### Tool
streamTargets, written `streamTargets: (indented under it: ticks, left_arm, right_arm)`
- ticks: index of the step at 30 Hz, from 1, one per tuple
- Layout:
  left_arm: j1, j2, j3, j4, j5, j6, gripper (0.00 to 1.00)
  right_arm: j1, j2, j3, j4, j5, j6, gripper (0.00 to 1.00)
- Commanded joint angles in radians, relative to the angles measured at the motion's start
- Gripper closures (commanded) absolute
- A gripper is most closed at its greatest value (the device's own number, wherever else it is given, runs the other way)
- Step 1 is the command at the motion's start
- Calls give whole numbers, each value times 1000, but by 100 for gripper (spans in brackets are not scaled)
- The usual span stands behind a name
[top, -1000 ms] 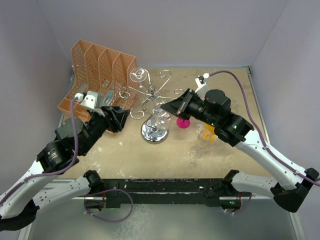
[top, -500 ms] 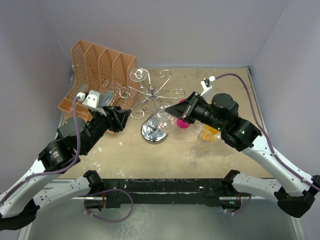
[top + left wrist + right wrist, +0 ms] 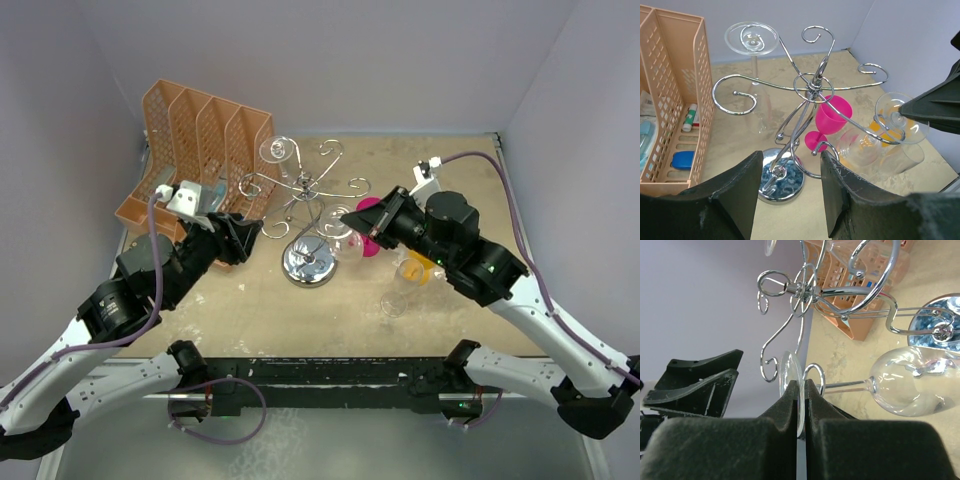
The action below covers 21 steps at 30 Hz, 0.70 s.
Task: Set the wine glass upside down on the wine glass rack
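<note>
Your right gripper (image 3: 799, 390) pinches the wine glass (image 3: 902, 385) by its foot beside the wine glass rack (image 3: 812, 87); your left gripper (image 3: 789, 167) is partly open.

Bright, even, diffuse light; shadows faint.
Glare spots glint on the wine glass rack's (image 3: 308, 264) chrome base; the right gripper (image 3: 800, 390) looms soft-focused close to its wrist camera.

No text, label or number can be read anywhere.
</note>
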Motion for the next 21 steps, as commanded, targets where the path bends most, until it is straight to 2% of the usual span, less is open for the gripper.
streamTargets:
  ticks: [1,10,18,21]
  left_arm:
    - [-3,2,36,1,6,-9,53]
    - [-3,-8,33,-12,5,-10,53]
    - [-3,-10,40,-14,14,-10,53]
    - [-3,-6,54,-30,32,-15,53]
  right_arm:
    - [3,4,8,52,38,-25,99]
    - [3,-12,-23,54,53,-19,71]
    - [3,-22,-14,21,83,-13,36]
    - [3,-48,-21,33,111,-56,24]
